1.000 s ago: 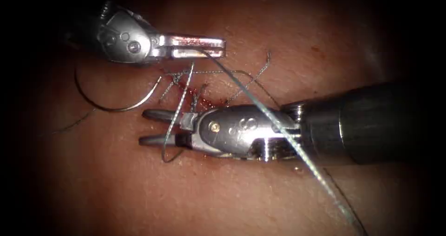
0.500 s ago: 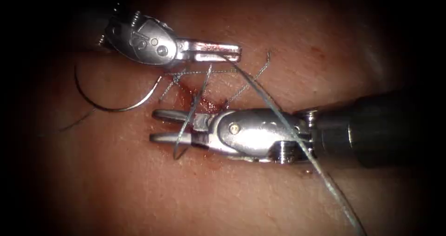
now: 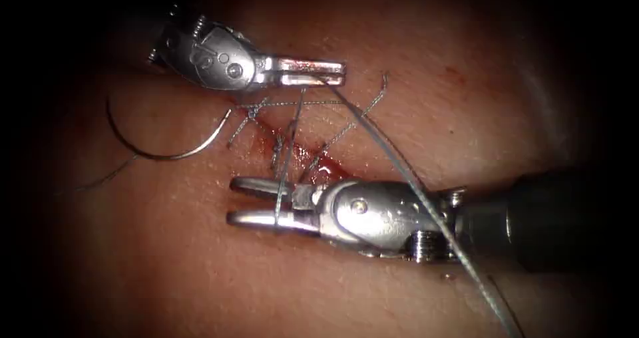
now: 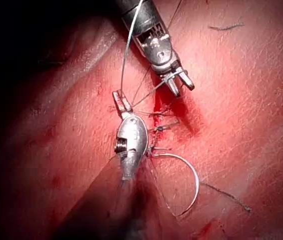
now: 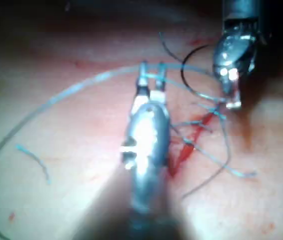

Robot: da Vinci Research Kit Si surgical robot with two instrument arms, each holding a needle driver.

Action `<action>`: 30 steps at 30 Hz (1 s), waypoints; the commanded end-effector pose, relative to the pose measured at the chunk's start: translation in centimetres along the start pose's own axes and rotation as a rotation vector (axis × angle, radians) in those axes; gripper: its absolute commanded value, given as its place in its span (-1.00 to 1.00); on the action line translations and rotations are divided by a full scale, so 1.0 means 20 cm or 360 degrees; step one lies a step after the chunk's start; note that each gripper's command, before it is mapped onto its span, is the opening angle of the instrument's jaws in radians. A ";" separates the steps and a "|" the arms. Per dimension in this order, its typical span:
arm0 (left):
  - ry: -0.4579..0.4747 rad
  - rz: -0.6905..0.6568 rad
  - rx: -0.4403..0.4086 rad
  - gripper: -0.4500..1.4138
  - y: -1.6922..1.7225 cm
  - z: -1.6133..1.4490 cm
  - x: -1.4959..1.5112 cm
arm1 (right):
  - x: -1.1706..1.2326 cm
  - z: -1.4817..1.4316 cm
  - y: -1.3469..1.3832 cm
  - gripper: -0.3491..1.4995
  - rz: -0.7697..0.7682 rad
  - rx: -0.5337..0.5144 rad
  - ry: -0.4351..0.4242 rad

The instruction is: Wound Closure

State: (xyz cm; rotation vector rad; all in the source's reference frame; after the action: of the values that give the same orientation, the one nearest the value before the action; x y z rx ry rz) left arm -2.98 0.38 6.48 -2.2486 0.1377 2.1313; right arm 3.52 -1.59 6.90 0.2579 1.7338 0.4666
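Note:
The cut (image 3: 293,153) runs slantwise on the tissue, wet with red fluid and crossed by stitches. My left tool (image 3: 342,73) is above the cut, jaws shut on the thread (image 3: 393,152), which slants off to the lower right over the right tool's shaft. A second strand (image 3: 287,145) drops from those jaws and crosses between the open jaws of my right tool (image 3: 231,201), which holds nothing. The curved needle (image 3: 153,155) lies free on the tissue left of the cut, not in it. The needle (image 4: 194,175) lies beside the left tool (image 4: 121,102).
Short cut thread ends (image 3: 373,102) stick up from knots along the cut. A loose dark strand (image 3: 100,178) trails from the needle towards the left. The right tool's thick shaft (image 3: 552,221) lies low over the tissue on the right.
The right tool has moved down and to the right, its jaws still open. The left tool shifted right, then held. The strand across the right jaws has drawn straighter.

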 end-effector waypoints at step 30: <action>0.0061 -0.0011 0.0064 -1.00 0.029 -0.024 0.001 | 0.001 -0.018 0.017 -0.47 0.0153 -0.0274 0.0115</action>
State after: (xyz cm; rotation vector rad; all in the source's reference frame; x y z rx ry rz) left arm -2.50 -0.26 6.43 -2.2649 0.1673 2.0636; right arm 3.07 -1.27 7.05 0.1984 1.7439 0.6998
